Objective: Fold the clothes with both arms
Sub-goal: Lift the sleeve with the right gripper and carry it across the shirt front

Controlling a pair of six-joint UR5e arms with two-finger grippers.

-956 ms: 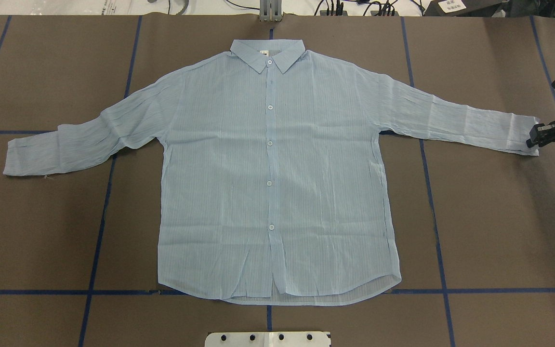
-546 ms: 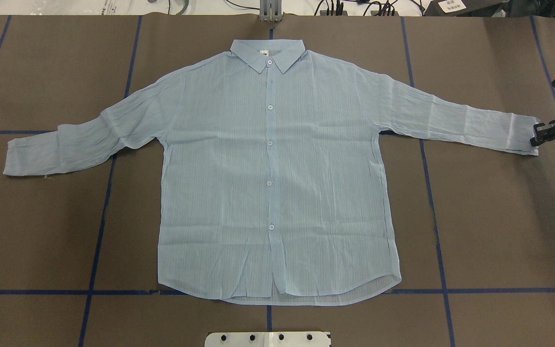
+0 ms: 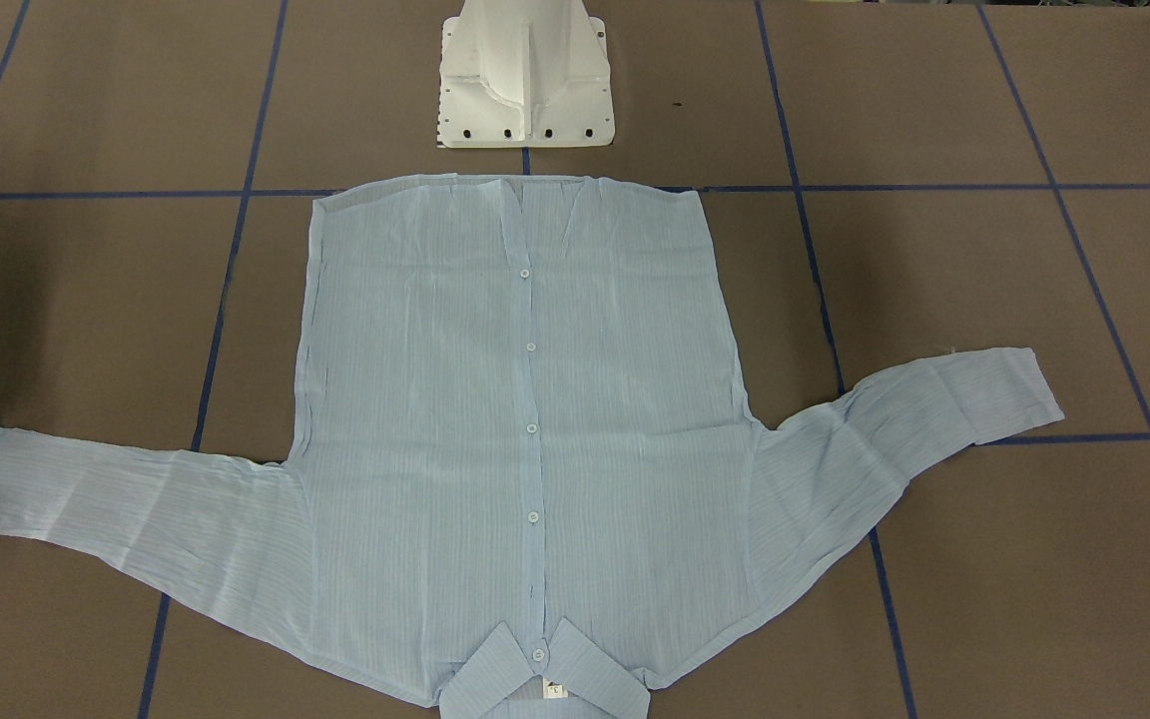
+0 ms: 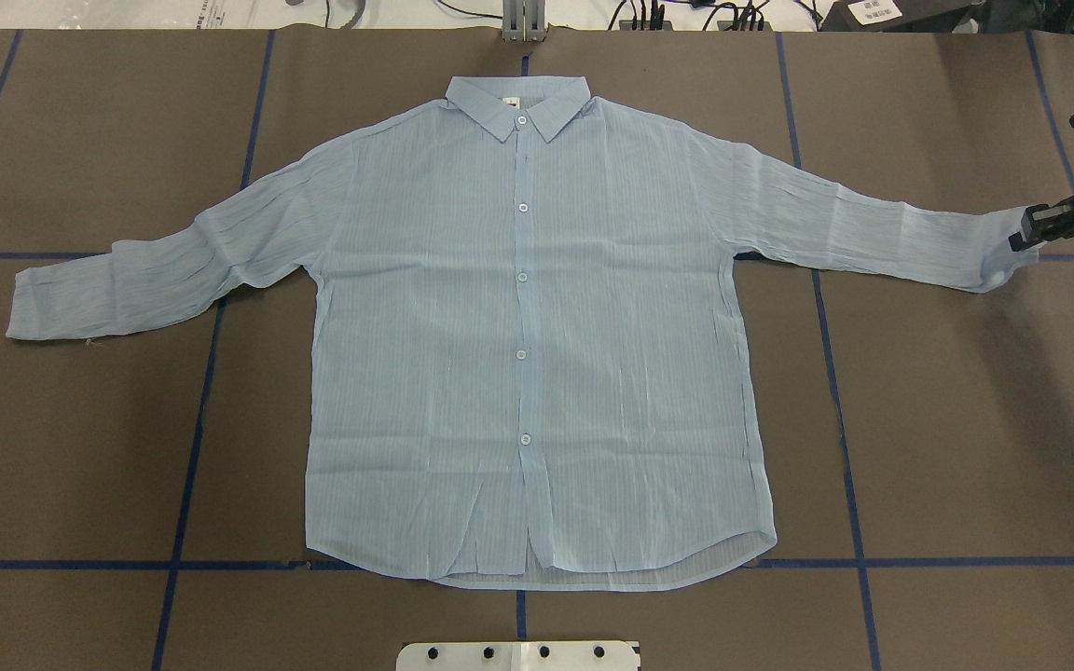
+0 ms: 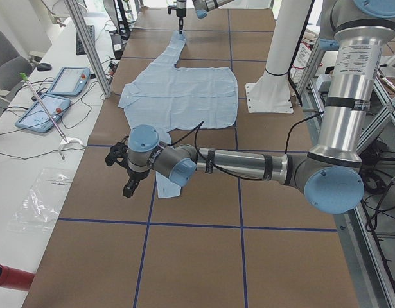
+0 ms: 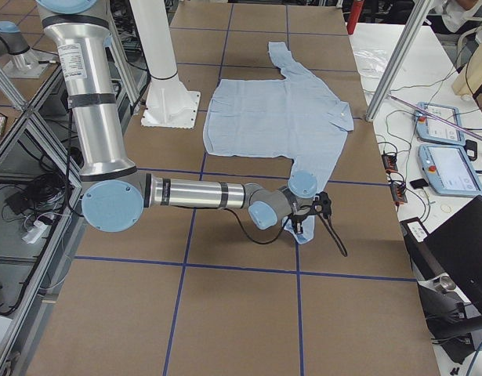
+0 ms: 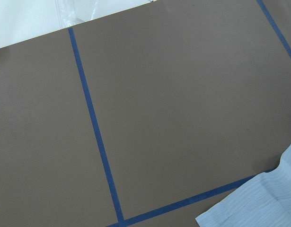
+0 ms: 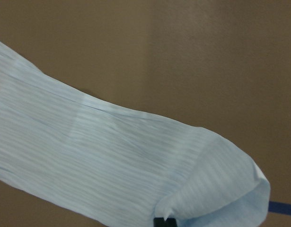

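Note:
The pale-blue striped shirt lies flat and buttoned on the brown table, collar at the far side, both sleeves spread out. My right gripper is shut on the right sleeve's cuff and holds it a little off the table. In the right wrist view the cuff curls up at a black fingertip. My left gripper shows only in the exterior left view, just beyond the left cuff; I cannot tell whether it is open or shut. The left wrist view shows that cuff's corner.
The white base pedestal stands at the near table edge behind the shirt's hem. Blue tape lines grid the table. A side bench with tablets and cables runs along the far edge, with an aluminium post.
My right gripper has moved toward the far side of the table with the right cuff in it, and the sleeve's end has risen and shifted with it. The rest of the shirt has not moved.

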